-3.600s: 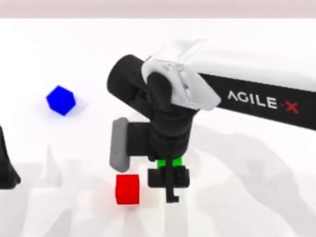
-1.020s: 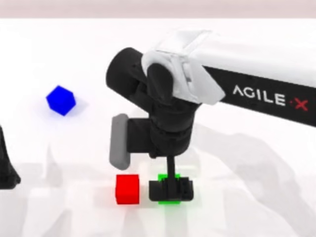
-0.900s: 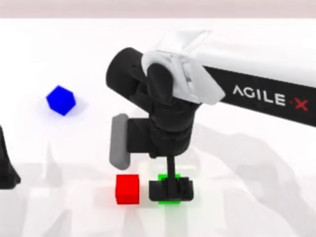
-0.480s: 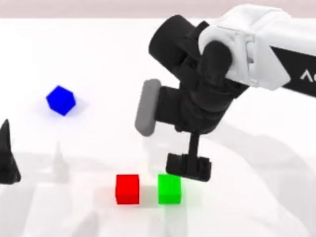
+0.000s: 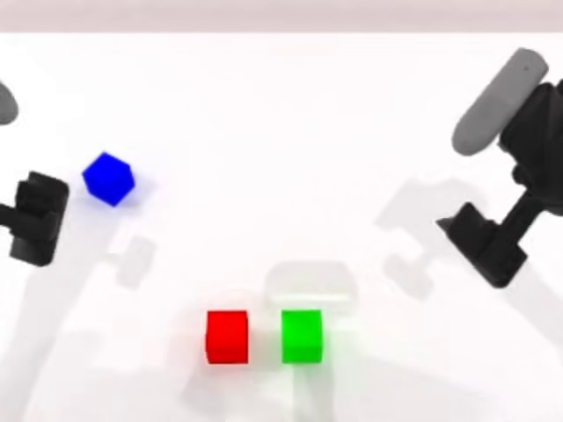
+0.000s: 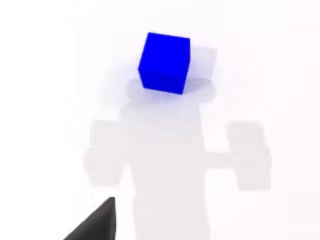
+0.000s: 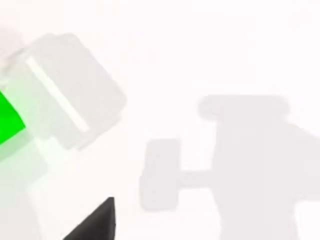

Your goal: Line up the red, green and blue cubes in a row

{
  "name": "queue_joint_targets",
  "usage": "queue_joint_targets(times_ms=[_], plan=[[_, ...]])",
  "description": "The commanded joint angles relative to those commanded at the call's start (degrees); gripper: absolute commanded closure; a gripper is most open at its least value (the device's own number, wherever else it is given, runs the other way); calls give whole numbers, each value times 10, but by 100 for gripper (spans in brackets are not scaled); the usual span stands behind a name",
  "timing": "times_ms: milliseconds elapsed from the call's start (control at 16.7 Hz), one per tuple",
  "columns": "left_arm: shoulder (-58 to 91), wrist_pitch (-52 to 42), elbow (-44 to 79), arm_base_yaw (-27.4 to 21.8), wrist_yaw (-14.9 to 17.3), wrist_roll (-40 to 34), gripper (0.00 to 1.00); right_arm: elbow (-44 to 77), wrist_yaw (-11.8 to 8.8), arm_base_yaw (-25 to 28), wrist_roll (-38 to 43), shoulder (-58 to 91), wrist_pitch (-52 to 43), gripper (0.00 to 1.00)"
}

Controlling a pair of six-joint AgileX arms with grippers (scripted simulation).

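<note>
- Our right gripper [image 5: 482,243] hangs near the table's right edge in the top view, well apart from all three cubes. It holds nothing; whether its fingers are spread or pressed together we cannot tell.
- Our left gripper [image 5: 37,217] sits at the table's left edge, just beside the blue cube [image 5: 108,178] but apart from it. It too holds nothing, and we cannot tell the state of its fingers either.
- In the left wrist view the blue cube [image 6: 165,62] rests alone on the white table [image 6: 270,75], with only one dark fingertip [image 6: 97,223] at the frame's edge.
- The red cube [image 5: 227,337] and the green cube [image 5: 302,336] rest side by side near the front middle of the table [image 5: 281,123], a narrow gap between them, their faces squared to each other, red to the left of green.
- The blue cube lies well apart from that pair, toward the back left, turned at an angle to them.
- In the right wrist view only a corner of the green cube [image 7: 9,123] shows at the frame's edge.
</note>
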Motion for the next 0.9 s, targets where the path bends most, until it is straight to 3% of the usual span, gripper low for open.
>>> queue_joint_targets(times_ms=[480, 900], plan=[[556, -294, 410, -15, -13, 81, 0, -358, 9, -171, 132, -433, 225, 0], [784, -345, 661, 2, -34, 120, 0, -562, 26, -268, 219, -679, 367, 0]])
